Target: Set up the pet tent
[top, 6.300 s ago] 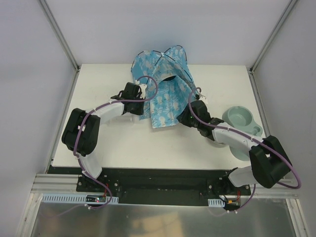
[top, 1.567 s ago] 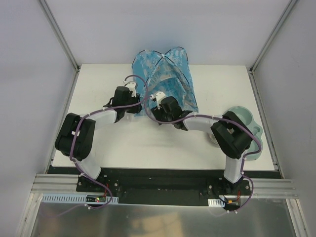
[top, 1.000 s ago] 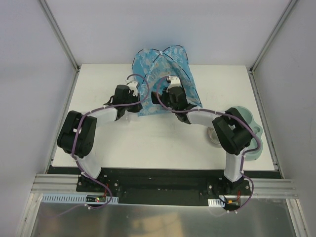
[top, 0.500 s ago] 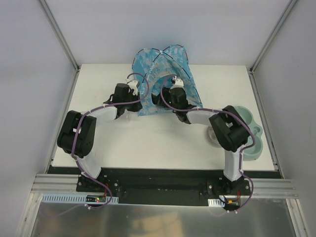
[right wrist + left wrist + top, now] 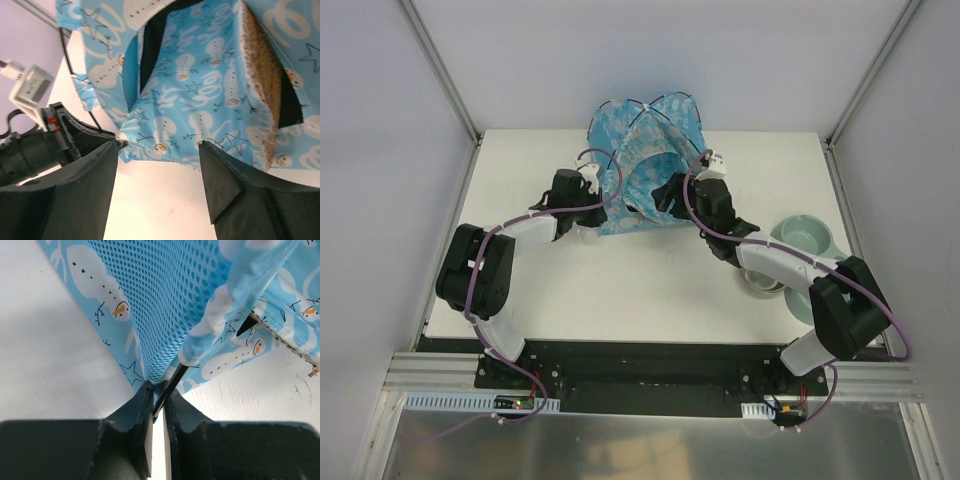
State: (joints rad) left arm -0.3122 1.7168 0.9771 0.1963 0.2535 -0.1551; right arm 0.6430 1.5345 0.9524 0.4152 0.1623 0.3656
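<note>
Two black-and-white arms with purple cables

The left arm (image 5: 480, 275) and the right arm (image 5: 840, 315) are both bolted to the black base plate (image 5: 640, 365), and each is made of bulky black joint housings joined by smooth white links (image 5: 535, 228). A thin purple cable (image 5: 603, 156) runs along every arm from the plate outward, in loose loops. At the end far from the plate sits a small white connector block (image 5: 31, 86). The fingers (image 5: 131, 440) are matte black and wedge-shaped.
</note>
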